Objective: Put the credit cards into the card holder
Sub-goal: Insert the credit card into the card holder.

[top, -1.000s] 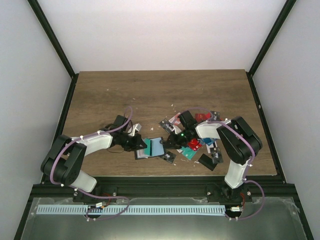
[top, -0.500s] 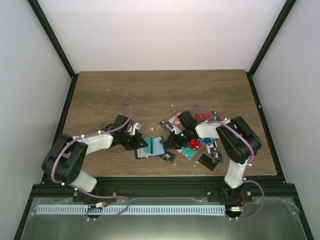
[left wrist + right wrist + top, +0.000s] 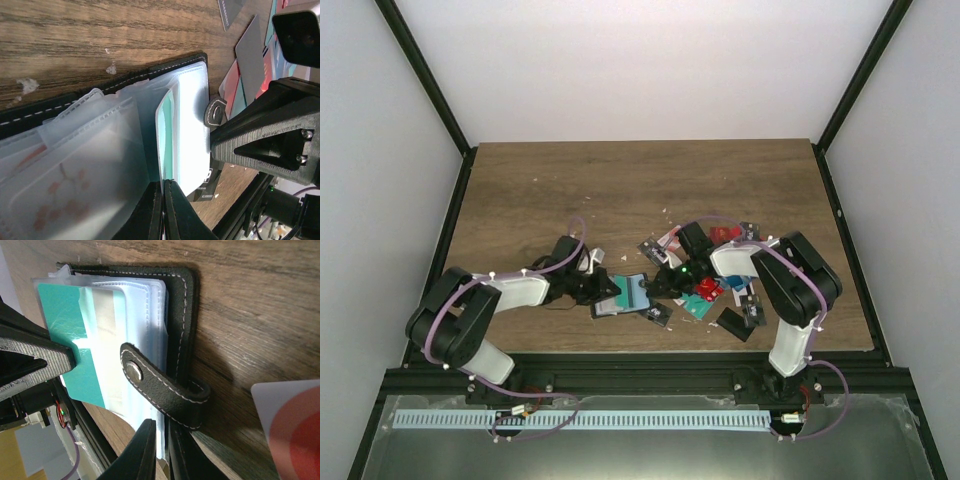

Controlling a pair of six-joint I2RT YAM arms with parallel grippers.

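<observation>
So the left gripper (image 3: pixel 163 186) is pinched shut on the teal card (image 3: pixel 166 131) and has pushed in a bit over the last second. The card looks deeper in its clear sleeve, but it's only partway in. The right gripper (image 3: pixel 161 432) clamps the card holder (image 3: pixel 181 300) at the sleeve edge near the snap tab (image 3: pixel 160 385). Loose cards (image 3: pixel 718 290) lie just beyond.

Card holder (image 3: pixel 623 296) lying open – black, clear sleeves fanned.
A teal card (image 3: pixel 62 322) sits partly tucked among the sleeves; the other credit cards (image 3: pixel 712 288) lie scattered just beside it.
</observation>
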